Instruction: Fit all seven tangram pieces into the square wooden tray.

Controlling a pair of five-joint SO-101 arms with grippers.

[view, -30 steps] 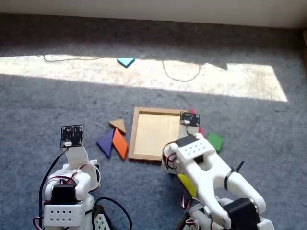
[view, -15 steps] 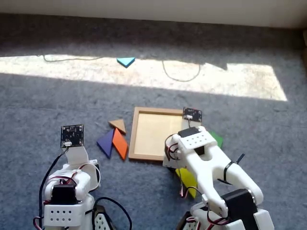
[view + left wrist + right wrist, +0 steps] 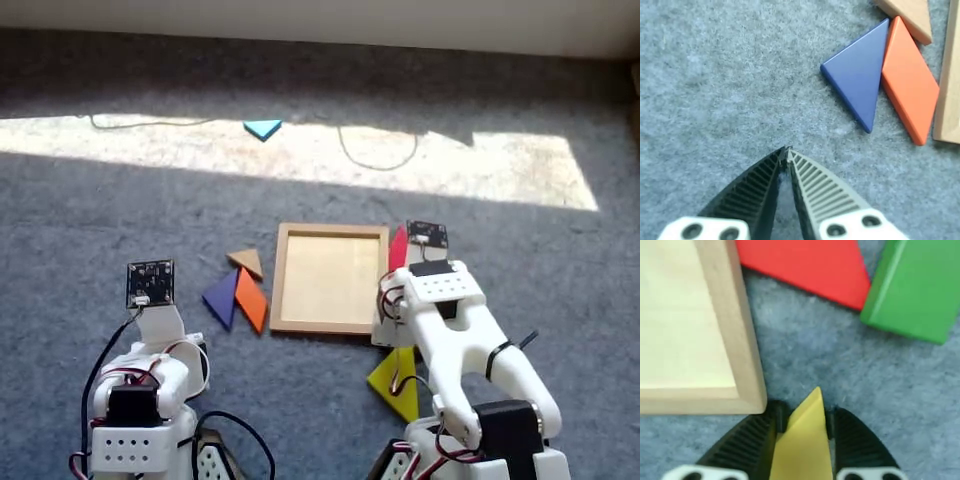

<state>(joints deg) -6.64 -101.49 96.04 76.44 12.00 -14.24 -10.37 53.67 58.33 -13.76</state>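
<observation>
The square wooden tray (image 3: pixel 330 322) lies empty mid-floor, and its corner (image 3: pixel 747 365) shows in the right wrist view. My right gripper (image 3: pixel 802 412) is shut on the yellow triangle (image 3: pixel 805 450), just off the tray's near right corner. From above, the yellow triangle (image 3: pixel 395 382) sticks out under the right arm (image 3: pixel 445 310). A red piece (image 3: pixel 398 248) (image 3: pixel 805 265) and a green piece (image 3: pixel 915 285) lie right of the tray. My left gripper (image 3: pixel 785 155) is shut and empty above bare carpet, short of the blue triangle (image 3: pixel 860 80).
Left of the tray lie the blue triangle (image 3: pixel 222 297), an orange parallelogram (image 3: pixel 250 298) (image 3: pixel 907 85) and a tan triangle (image 3: pixel 246 262) (image 3: pixel 907 15). A cyan triangle (image 3: pixel 263 128) sits far off in the sunlit strip, near a thin cable (image 3: pixel 380 160). Grey carpet covers the floor.
My right arm shifted slightly rightward off the tray's right edge, and its gripper closed on the yellow triangle. The red piece is now uncovered and the green one hidden from above. The left arm stayed still.
</observation>
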